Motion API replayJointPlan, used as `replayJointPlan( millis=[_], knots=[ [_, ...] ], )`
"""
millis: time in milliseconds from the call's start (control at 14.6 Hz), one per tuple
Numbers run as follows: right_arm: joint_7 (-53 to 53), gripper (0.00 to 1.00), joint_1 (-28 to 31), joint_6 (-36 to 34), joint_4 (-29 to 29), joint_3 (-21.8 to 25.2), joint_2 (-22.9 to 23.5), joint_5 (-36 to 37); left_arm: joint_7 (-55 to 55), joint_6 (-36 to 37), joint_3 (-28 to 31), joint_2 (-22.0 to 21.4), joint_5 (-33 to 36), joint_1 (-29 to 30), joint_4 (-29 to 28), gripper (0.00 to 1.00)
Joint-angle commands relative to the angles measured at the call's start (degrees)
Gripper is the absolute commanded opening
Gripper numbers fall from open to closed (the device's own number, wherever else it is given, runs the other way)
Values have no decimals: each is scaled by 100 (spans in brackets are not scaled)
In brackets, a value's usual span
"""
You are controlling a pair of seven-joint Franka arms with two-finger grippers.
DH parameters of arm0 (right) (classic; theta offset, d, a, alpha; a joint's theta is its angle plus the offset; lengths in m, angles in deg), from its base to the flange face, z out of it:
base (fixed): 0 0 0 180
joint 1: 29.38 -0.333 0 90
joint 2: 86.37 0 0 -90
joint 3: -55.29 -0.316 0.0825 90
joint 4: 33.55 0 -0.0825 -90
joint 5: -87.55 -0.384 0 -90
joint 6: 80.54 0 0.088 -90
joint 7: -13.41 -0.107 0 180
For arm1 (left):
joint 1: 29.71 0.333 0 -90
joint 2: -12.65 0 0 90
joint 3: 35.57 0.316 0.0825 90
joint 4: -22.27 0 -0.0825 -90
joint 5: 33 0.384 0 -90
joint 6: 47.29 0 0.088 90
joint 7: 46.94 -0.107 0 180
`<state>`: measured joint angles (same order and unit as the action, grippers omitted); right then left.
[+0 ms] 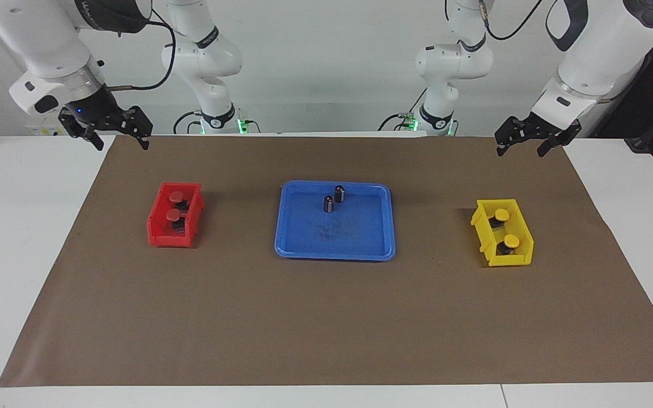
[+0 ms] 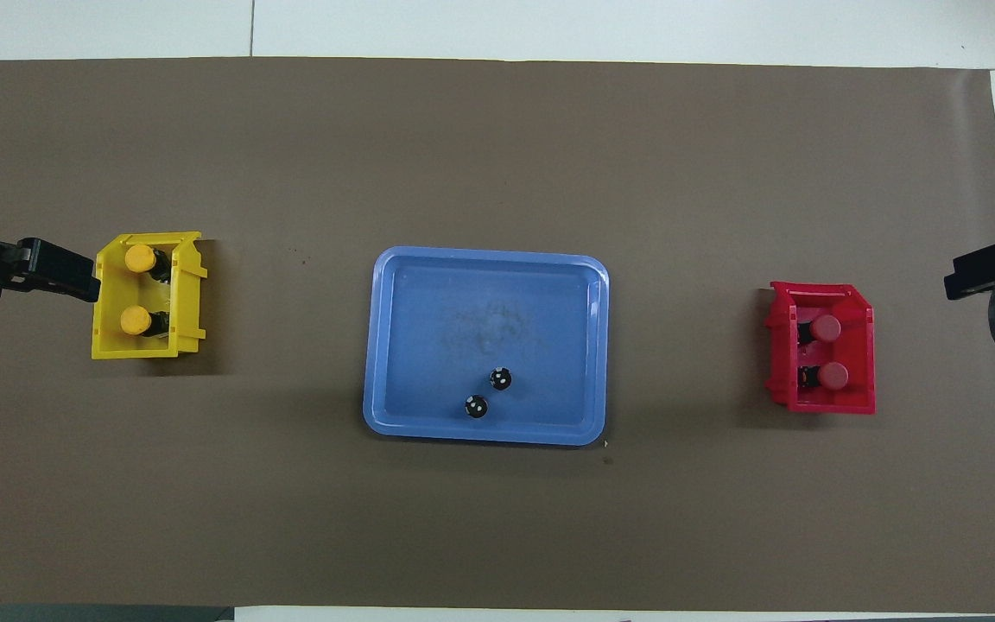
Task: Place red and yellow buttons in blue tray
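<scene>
Nothing moved into the blue tray (image 1: 335,249) yet: 2 red buttons (image 1: 176,197) sitting in the red bin (image 1: 159,233) toward the right arm's end of the table, 2 yellow buttons (image 1: 501,215) in the yellow bin (image 1: 509,259) toward the left arm's end, tray midway between the 2 bins and well apart from each. Already in the tray, on the part nearer the robots: 2 dark cylinders (image 1: 339,194), upright, just beside each other. Left gripper (image 1: 528,144) up in the air over the mat's (image 1: 326,323) edge by the yellow bin, fingers spread, holding nothing; right gripper (image 1: 118,139) likewise raised over the mat's corner by the red bin, fingers released and empty. Best start, by the look of it: each arm to its own bin, straight down over 1 cap at a time, fingers either side of the round cap or the dark base under it, clear of the bin walls and of the neighbouring button. Buttons upright in the bins, so worth keeping the wrist straight. Lift fully above the rim before crossing, or risk dragging the light bin along. Set down on the tray's bare part farther from the robots, away from the 2 cylinders.
</scene>
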<state>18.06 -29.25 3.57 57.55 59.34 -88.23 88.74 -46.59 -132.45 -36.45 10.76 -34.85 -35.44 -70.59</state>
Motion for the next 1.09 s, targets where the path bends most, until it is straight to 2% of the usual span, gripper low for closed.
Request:
replayJointPlan(
  millis=[0, 273, 751, 1024],
  knots=[
    [-95, 100, -22, -27, 128, 8, -130, -74, -61, 53, 62, -137, -131, -16, -83, 100],
    [-104, 100, -65, -35, 136, 8, -139, -66, -52, -237, 62, -145, -123, -16, -144, 100],
    [-78, 100, -119, 61, 215, -10, -165, -48, -44, -202, 79, -137, -114, 46, -136, 100],
    [-16, 100, -48, 403, 207, -1, -69, -109, -44, -202, 79, -137, -114, 54, -136, 100]
  ],
)
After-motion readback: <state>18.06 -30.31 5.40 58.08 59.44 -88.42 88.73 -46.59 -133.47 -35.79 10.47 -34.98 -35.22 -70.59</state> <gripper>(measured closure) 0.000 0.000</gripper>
